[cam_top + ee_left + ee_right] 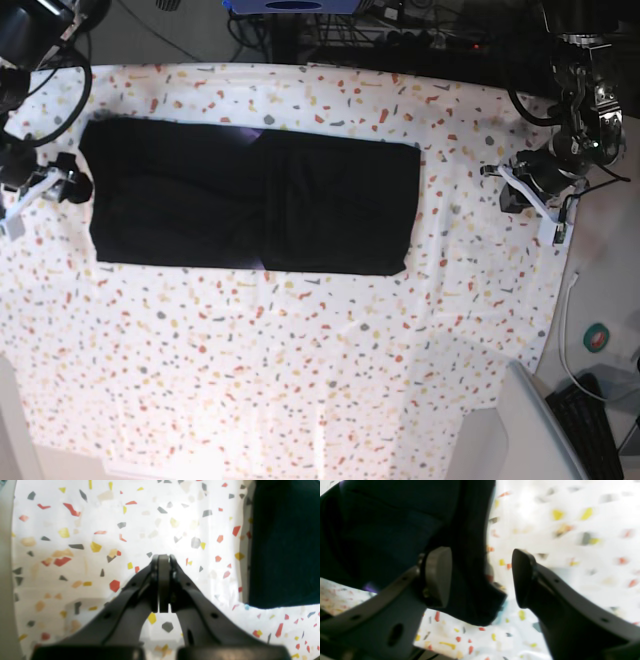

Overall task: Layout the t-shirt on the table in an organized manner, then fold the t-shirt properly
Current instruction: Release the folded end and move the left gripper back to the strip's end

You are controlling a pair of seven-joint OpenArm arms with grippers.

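T-shirt (250, 205) lies flat as a long black rectangle across the far half of the surface (300, 360), long axis left-right in the base view. A faint fold line runs roughly down the middle, with a small purple glint at the top edge there; sleeves and neck can't be made out from above.

Left tool (163, 580): pads pressed together, nothing between them. It hangs over bare speckled cover, apart from the shirt; the shirt (285, 542) shows only as a dark block at the right of the left wrist view, cut off by the frame. In the base view this tool (530, 190) sits near the surface's right edge, well clear of the fabric.

Right tool (480, 577): pads apart, wide gap. A corner of the shirt (395, 530) hangs or lies in the gap between them, but the right wrist view is blurred, so I can't tell whether either pad touches the cloth. A purple speck shows low left by the near pad. In the base view the right tool (70, 185) is at the shirt's left end, partly cut off by the frame edge.
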